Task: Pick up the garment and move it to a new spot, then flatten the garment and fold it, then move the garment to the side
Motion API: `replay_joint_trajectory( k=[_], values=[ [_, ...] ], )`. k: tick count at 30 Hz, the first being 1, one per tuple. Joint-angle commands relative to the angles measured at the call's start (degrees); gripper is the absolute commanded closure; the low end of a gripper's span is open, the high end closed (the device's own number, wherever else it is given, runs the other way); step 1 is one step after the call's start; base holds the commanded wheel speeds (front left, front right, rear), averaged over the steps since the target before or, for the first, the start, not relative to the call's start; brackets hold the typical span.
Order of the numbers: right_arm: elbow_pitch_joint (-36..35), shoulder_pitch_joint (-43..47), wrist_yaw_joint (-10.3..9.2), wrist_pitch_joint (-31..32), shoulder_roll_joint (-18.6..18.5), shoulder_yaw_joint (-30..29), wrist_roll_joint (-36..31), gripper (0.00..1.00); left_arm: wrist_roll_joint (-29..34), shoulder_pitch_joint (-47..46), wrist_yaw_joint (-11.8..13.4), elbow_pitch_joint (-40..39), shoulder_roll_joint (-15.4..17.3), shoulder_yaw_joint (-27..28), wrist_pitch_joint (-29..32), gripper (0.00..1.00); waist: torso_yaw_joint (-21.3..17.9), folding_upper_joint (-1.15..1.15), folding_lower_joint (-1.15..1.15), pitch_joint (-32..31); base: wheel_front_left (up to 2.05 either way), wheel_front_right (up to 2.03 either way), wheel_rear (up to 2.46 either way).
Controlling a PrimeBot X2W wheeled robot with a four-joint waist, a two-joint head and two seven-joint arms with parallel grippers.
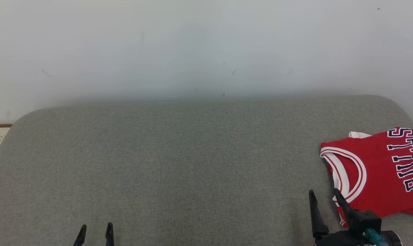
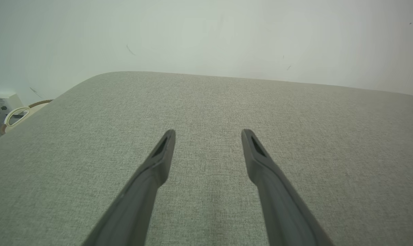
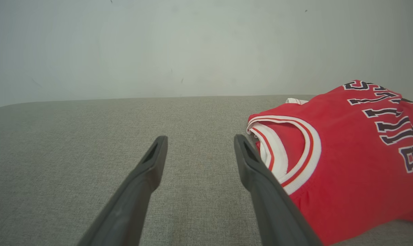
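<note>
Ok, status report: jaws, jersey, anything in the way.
Left gripper, right gripper: jaws open, empty. Red jersey lying on grey cushion beside right gripper. Nothing blocking.

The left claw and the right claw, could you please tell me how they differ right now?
The left claw hangs over bare grey cushion, far from the red Bulls jersey; the right claw sits right beside the jersey's white-trimmed neckline. In the head view the left claw is cut off near its tips; the right claw's body shows too. Both are open and empty.
</note>
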Motion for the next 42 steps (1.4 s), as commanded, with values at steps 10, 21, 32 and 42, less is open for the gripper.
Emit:
replay_joint_trajectory(
  k=[10, 21, 32, 42],
  values=[
    [-0.7, 0.9, -0.07, -0.2, 0.2, -1.0, -0.9, 0.0, -0.2, 0.5, 0.2, 0.0, 0.0, 0.5, -0.2, 0.0, -0.2, 0.0, 0.0, 0.3, 0.0, 0.0, 0.0],
    [-0.9, 0.2, 0.0, 0.0, 0.2, -0.9, -1.6, 0.0, 0.1, 0.0, 0.5, -0.1, 0.0, -0.2, 0.0, 0.0, -0.6, 0.0, 0.0, 0.3, 0.0, 0.0, 0.0],
    [-1.0, 0.2, -0.01, 0.0, 0.3, -0.7, -1.6, 0.0, 0.1, 0.1, 0.5, 0.0, 0.0, -0.1, 0.0, 0.0, -0.4, 0.0, 0.0, 0.3, 0.0, 0.0, 0.0],
    [-1.3, 0.3, -0.01, 0.0, 0.1, -0.1, -1.4, 0.0, 0.2, 0.2, 0.4, -0.1, 0.0, 0.0, -0.1, 0.0, -0.2, 0.0, 0.0, 0.2, 0.0, 0.0, 0.0]
  ],
)
